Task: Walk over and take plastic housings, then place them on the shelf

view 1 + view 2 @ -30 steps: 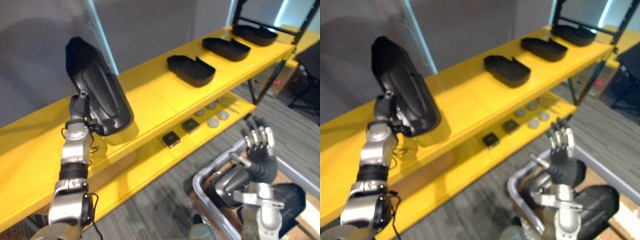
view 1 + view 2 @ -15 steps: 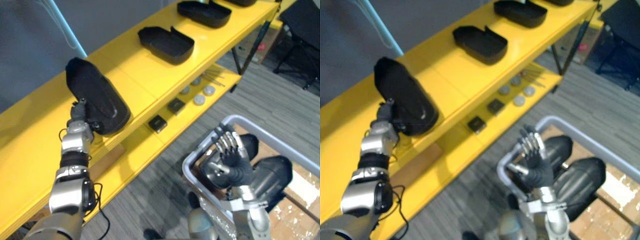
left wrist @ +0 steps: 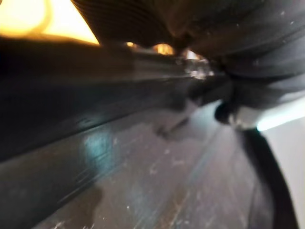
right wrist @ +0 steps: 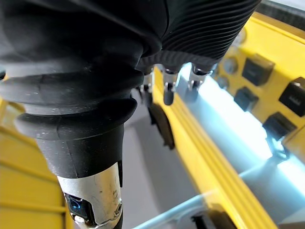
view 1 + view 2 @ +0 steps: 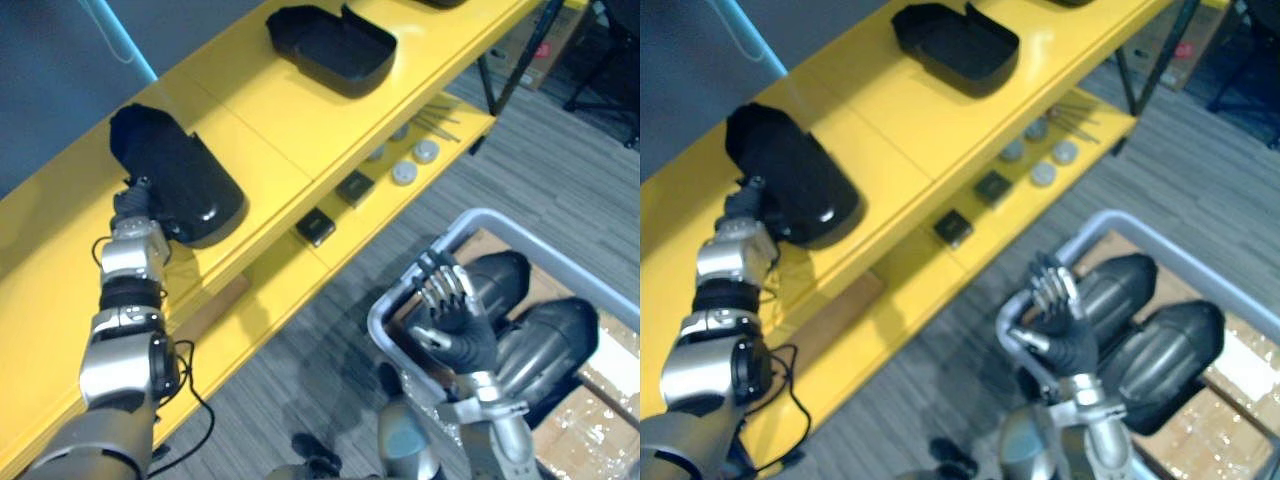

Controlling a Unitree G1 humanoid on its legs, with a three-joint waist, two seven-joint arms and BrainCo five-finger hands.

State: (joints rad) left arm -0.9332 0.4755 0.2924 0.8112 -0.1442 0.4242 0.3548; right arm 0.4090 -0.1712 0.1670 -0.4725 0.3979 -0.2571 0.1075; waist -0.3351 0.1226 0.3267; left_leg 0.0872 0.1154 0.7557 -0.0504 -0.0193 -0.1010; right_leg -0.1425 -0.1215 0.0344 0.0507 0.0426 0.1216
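A black plastic housing (image 5: 180, 175) lies on the top board of the yellow shelf (image 5: 265, 125), at its left part. My left hand (image 5: 132, 205) is at the housing's near end, touching it; its glossy dark shell (image 3: 143, 181) fills the left wrist view. My right hand (image 5: 455, 320) is held up open, fingers (image 4: 167, 93) straight, above a grey bin (image 5: 380, 318) at the lower right. Two more dark housings (image 5: 545, 340) lie inside that bin. Another black housing (image 5: 335, 45) rests open side up farther along the top board.
The shelf's lower board (image 5: 290, 275) carries small black blocks (image 5: 316, 227), silver discs (image 5: 405, 172) and thin rods. Grey carpet (image 5: 300, 380) runs between shelf and bin. Cardboard with plastic wrap (image 5: 600, 400) lies inside the bin, and a black shelf post (image 5: 505, 65) stands at the right.
The camera has tipped down and shifted. The housing at my left hand has come down from a raised tilt to lie on the top board. My right hand stays raised and open.
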